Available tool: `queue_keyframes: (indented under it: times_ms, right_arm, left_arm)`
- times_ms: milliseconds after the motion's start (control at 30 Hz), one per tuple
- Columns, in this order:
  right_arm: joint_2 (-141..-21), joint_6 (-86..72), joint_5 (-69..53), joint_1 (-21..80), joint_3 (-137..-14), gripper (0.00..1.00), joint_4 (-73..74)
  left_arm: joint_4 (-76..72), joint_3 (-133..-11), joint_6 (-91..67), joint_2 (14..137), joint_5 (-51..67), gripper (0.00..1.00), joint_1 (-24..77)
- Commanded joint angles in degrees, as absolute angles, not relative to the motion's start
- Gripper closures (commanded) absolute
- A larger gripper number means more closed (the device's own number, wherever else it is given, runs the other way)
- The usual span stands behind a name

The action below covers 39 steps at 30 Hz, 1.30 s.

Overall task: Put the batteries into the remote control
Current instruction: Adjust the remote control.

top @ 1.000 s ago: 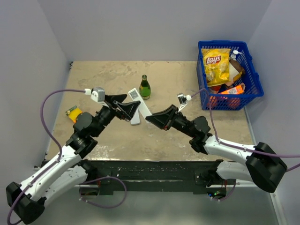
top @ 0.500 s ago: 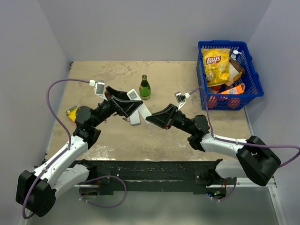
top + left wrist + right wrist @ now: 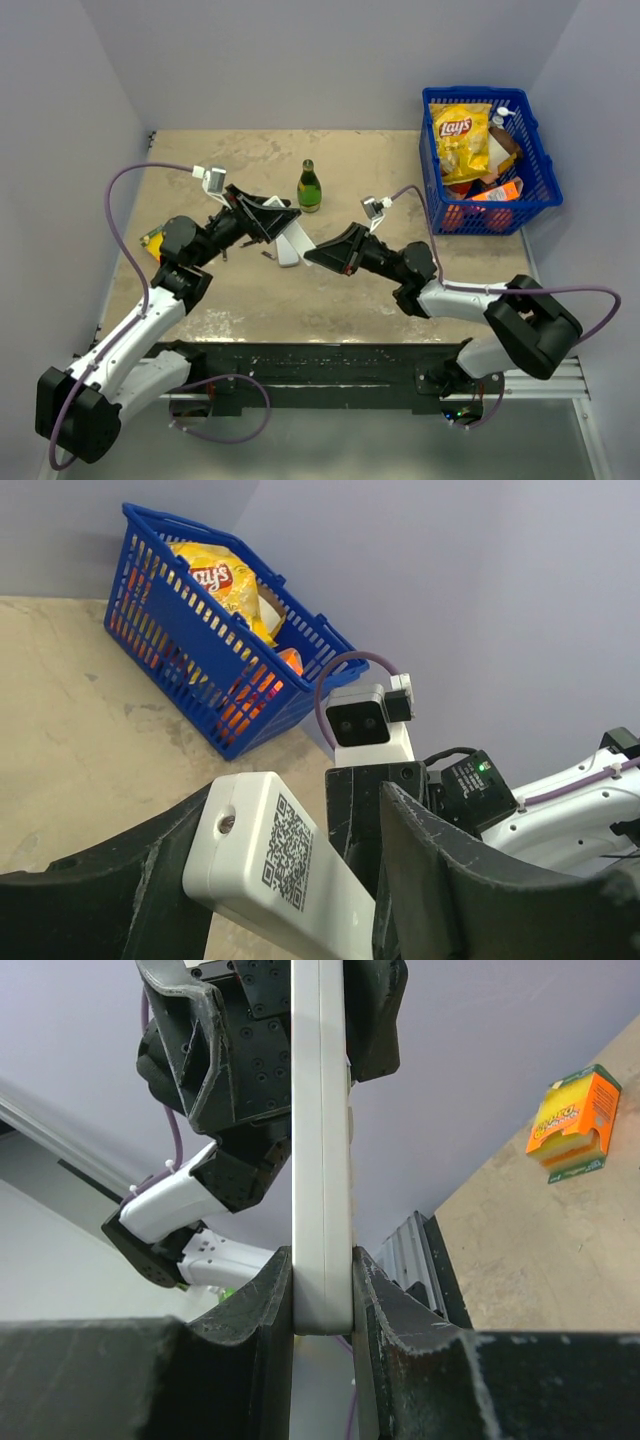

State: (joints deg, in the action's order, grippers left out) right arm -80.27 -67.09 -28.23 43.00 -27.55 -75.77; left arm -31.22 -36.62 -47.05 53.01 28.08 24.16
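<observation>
The white remote control [image 3: 301,238] hangs above the table between both grippers. My right gripper [image 3: 313,256] is shut on its lower end; in the right wrist view its fingers [image 3: 270,1295] press both flat faces of the remote [image 3: 320,1160]. My left gripper [image 3: 280,214] is still part open around the upper end, which carries a QR code [image 3: 285,855]; there the remote lies slanted between the left gripper's [image 3: 300,815] fingers, touching both. One tiny dark cylinder, a battery [image 3: 267,255], lies on the table beside a second white bar [image 3: 288,257]. Other small dark pieces lie on the table by the left gripper.
A green bottle [image 3: 309,187] stands just behind the grippers. A blue basket [image 3: 541,196] of snacks sits at the back right and also shows in the left wrist view [image 3: 180,670]. A yellow-orange box [image 3: 156,241] lies at the left and shows in the right wrist view [image 3: 572,1125].
My left gripper has turned a little at the remote's upper end and partly closed around it. The right gripper has kept hold of the lower end and shifted slightly left.
</observation>
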Motion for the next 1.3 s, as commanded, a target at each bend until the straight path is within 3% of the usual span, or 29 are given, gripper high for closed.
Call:
queue_keyframes:
  times_ms: [0,200,433,533,567,633,667,733,833,867,933,967,1100,1267]
  right_arm:
    - [-81.65,-67.76,-28.39,42.63,-30.76,1.0,-84.55]
    - [-85.68,-72.67,-29.0,42.19,-31.99,1.0,-91.2]
    - [-91.84,-78.83,-28.74,42.01,-32.43,1.0,-100.98]
    - [-93.34,-79.28,-28.83,41.92,-33.05,1.0,-102.65]
    - [-93.51,-79.1,-28.74,41.92,-33.13,1.0,-102.74]
    - [-93.6,-78.23,-28.83,41.92,-33.13,1.0,-102.22]
    - [-93.52,-77.87,-28.83,41.92,-33.22,1.0,-101.0]
    - [-93.17,-76.47,-28.92,41.92,-33.13,1.0,-100.02]
    - [-92.64,-74.62,-28.92,41.92,-32.87,0.87,-98.09]
    - [-92.64,-74.36,-28.83,41.84,-32.87,0.75,-97.48]
    - [-92.46,-73.74,-28.83,41.75,-32.7,0.63,-97.12]
    - [-92.29,-73.39,-28.92,41.66,-32.7,0.51,-96.51]
    - [-89.92,-69.8,-29.7,41.13,-32.69,0.28,-90.55]
    - [-82.63,-61.19,-26.64,41.04,-33.57,0.18,-71.78]
  left_arm:
    - [-29.44,-39.9,-45.0,51.24,27.24,0.36,23.82]
    - [-36.2,-36.65,-47.54,50.54,29.79,0.3,23.03]
    - [-38.94,-35.25,-48.95,50.01,30.06,0.31,22.5]
    - [-39.55,-34.46,-50.1,50.01,29.44,0.39,22.41]
    - [-39.55,-34.45,-50.36,50.18,29.44,0.48,22.41]
    - [-39.29,-34.71,-50.54,50.19,29.09,0.56,22.41]
    - [-39.03,-34.72,-50.62,50.27,28.83,0.68,22.41]
    - [-37.62,-35.59,-50.45,50.27,28.21,0.75,22.41]
    - [-36.39,-36.03,-50.89,49.92,26.55,0.87,22.41]
    - [-36.13,-36.12,-51.41,49.83,26.19,0.92,22.33]
    - [-35.16,-36.47,-51.68,49.75,24.79,0.96,22.33]
    - [-34.55,-36.82,-51.33,49.75,24.35,0.99,22.32]
    - [-30.95,-38.41,-47.82,50.1,23.64,1.0,22.41]
    - [-28.48,-38.41,-40.97,48.78,22.51,1.0,22.41]
